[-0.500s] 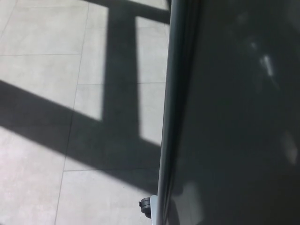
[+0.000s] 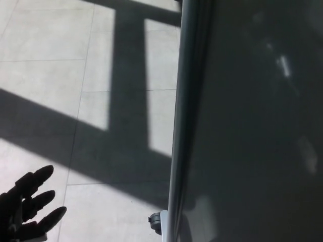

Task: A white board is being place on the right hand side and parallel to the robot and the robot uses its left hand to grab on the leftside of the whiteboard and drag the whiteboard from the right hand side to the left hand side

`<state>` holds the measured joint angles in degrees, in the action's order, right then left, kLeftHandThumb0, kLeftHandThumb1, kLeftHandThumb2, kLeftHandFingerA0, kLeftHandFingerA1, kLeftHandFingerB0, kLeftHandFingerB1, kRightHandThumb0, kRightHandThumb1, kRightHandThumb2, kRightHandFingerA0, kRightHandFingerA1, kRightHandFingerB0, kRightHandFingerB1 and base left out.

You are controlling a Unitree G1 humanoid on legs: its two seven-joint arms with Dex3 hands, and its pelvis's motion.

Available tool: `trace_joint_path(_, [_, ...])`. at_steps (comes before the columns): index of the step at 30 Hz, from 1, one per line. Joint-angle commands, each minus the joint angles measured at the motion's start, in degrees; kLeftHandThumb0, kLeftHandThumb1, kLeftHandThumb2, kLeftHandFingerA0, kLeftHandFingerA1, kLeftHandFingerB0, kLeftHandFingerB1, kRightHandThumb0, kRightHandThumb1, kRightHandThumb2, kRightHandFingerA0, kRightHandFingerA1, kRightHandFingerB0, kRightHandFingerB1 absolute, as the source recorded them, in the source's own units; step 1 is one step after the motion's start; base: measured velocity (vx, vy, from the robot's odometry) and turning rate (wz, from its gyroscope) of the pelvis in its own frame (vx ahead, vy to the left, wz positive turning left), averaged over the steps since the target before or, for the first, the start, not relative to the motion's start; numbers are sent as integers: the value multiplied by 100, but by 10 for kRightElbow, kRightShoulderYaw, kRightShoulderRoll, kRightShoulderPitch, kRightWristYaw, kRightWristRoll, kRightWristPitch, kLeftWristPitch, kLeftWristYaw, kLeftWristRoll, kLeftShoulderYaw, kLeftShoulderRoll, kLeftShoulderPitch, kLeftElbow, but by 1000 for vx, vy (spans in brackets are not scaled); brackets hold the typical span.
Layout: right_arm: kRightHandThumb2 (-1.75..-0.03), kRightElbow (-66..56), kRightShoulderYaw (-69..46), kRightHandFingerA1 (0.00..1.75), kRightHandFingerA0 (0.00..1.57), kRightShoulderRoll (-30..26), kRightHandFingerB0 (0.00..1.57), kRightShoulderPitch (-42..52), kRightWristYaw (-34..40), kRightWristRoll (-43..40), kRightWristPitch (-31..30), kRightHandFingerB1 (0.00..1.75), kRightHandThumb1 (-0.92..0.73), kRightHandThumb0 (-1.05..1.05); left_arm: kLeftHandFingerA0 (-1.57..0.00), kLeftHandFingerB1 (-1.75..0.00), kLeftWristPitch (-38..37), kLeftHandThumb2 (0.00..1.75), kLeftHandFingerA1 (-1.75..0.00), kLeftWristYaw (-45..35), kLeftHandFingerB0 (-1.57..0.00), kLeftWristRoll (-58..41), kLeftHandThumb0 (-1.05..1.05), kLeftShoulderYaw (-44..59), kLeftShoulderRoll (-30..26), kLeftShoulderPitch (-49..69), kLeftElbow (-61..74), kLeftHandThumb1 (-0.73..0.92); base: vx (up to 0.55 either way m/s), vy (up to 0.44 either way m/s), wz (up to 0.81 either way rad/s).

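The large whiteboard (image 2: 252, 126), its dark grey, faintly reflective surface in shade, fills the right half of the head view, with its rounded grey metal left edge (image 2: 180, 121) running from top to bottom. A small grey bracket (image 2: 157, 221) juts from that edge near the bottom. The robot's black left hand (image 2: 25, 209) shows at the lower left corner, fingers (image 2: 38, 176) spread apart and holding nothing, well apart from the board. Pale floor tiles (image 2: 45, 40) carry broad dark shadow bands.
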<state>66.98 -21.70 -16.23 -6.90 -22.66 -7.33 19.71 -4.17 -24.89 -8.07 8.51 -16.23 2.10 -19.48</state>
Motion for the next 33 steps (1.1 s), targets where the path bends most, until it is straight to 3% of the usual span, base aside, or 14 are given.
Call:
trace_joint_path(1, [-63,2,-1,121,69,-12,34,12,-11,-12,19,77,-78,-80,0,-1,129,57,-11,-17,0,-23,-50,-42,5,-61,96,55,0,0,0])
trace_joint_path(6, [-64,1,0,119,68,-13,33,19,-10,-10,25,75,-78,-79,0,0,151,58,-15,-5,0,6,-50,-83,18,-123,112,56,0,0,0])
trace_joint_path(11, [-65,0,0,125,65,-12,37,30,-18,-14,22,75,-78,-77,0,0,181,61,-5,-9,0,-1,-49,-112,41,-188,99,51,-1,1,2])
trace_joint_path(12, [-64,0,3,123,65,-11,34,34,-15,-9,25,72,-78,-78,0,0,168,58,-13,-9,0,9,-50,-122,42,-202,90,54,0,0,0])
trace_joint_path(16, [-64,-1,7,123,65,-11,34,37,-13,-9,27,72,-78,-78,0,0,166,58,-13,-7,0,11,-50,-129,40,-212,84,54,0,0,0])
trace_joint_path(19, [-61,9,2,117,66,-9,36,36,-21,-15,29,73,-77,-78,0,0,175,60,-2,-35,0,-1,-53,-137,46,-272,29,49,0,0,0])
trace_joint_path(20, [-64,6,5,117,65,-9,36,37,-18,-12,31,75,-78,-79,0,0,167,72,-16,-41,0,7,-70,-145,45,-291,8,36,0,0,0])
trace_joint_path(26, [-63,2,12,118,66,-12,35,39,-15,-6,27,72,-80,-76,0,-3,137,76,-19,-39,0,33,-70,-174,48,-324,-28,42,0,0,0])
trace_joint_path(27, [-63,3,14,117,66,-11,35,40,-13,-6,27,72,-79,-76,0,-11,134,78,-23,-41,0,32,-64,-177,52,-330,-38,39,0,0,0])
trace_joint_path(28, [-63,3,15,117,66,-11,35,40,-11,-4,28,72,-79,-76,0,-11,131,78,-23,-43,0,31,-64,-180,58,-338,-50,39,0,0,0])
trace_joint_path(29, [-63,3,14,118,65,-11,35,40,-13,-6,28,71,-77,-80,-1,-17,134,58,-26,-40,0,33,-71,-185,65,-348,-59,46,0,0,0])
trace_joint_path(32, [-63,2,14,118,65,-11,35,41,-13,-7,28,71,-77,-80,-1,-17,131,58,-26,-39,0,35,-71,-186,68,-355,-67,46,0,0,0])
trace_joint_path(33, [-63,3,14,117,67,-11,36,41,-13,-8,30,71,-77,-78,-3,-16,134,80,-29,-47,0,26,-61,-186,80,-370,-79,37,0,0,0])
